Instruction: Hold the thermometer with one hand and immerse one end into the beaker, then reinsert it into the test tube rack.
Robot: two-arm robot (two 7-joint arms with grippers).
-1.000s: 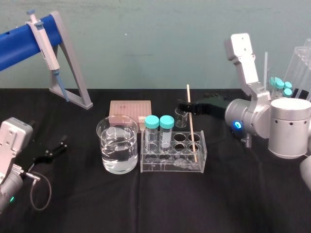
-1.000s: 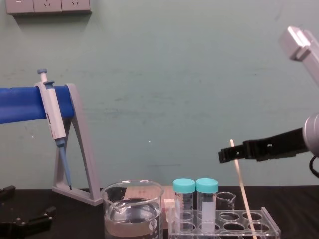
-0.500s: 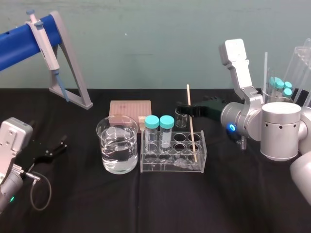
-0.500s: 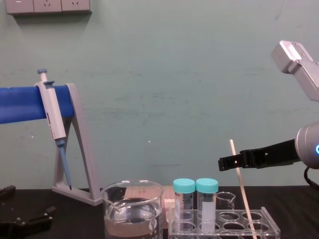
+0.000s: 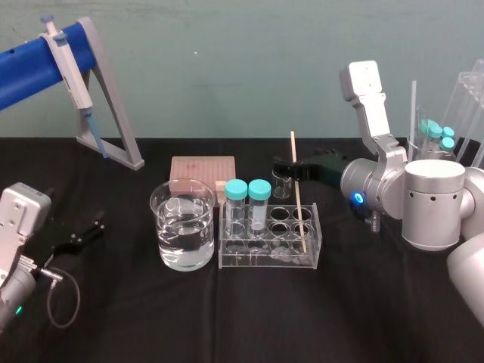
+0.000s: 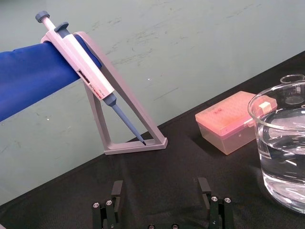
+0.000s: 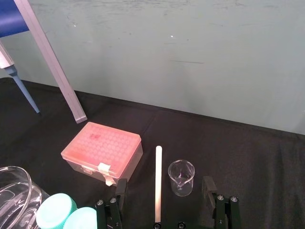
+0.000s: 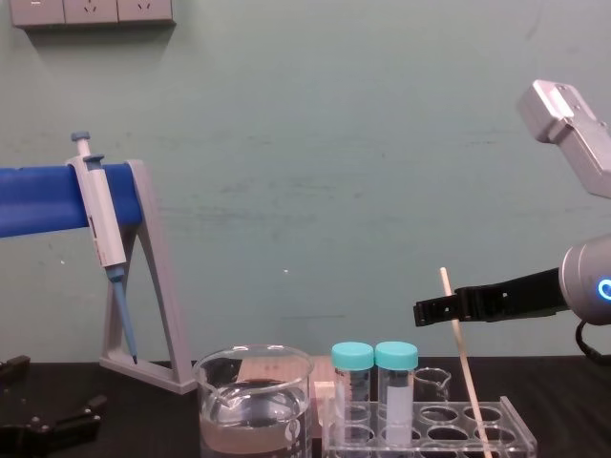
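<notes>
- Head view: left claw (image 5: 87, 229) is parked open, near left.
- Thermometer (image 5: 299, 198) is leaned in the test tube rack (image 5: 268, 263) beside the beaker (image 5: 182, 234); by a skewed grip, the rack could be dragged.
- Right claw (image 5: 293, 166) is held open astride its top, untouching; the small beaker (image 5: 282, 184) behind could be struck.

The thermometer (image 5: 297, 198) is plain cream-white. The beaker (image 5: 182, 234) and test tube rack (image 5: 268, 243) are clear, the tube caps (image 5: 237, 189) teal. The right gripper (image 5: 286, 164) is black. The box (image 5: 203, 168) is pink with a dotted grid, the cloth (image 5: 227, 318) black, the wall (image 5: 227, 60) pale green.
</notes>
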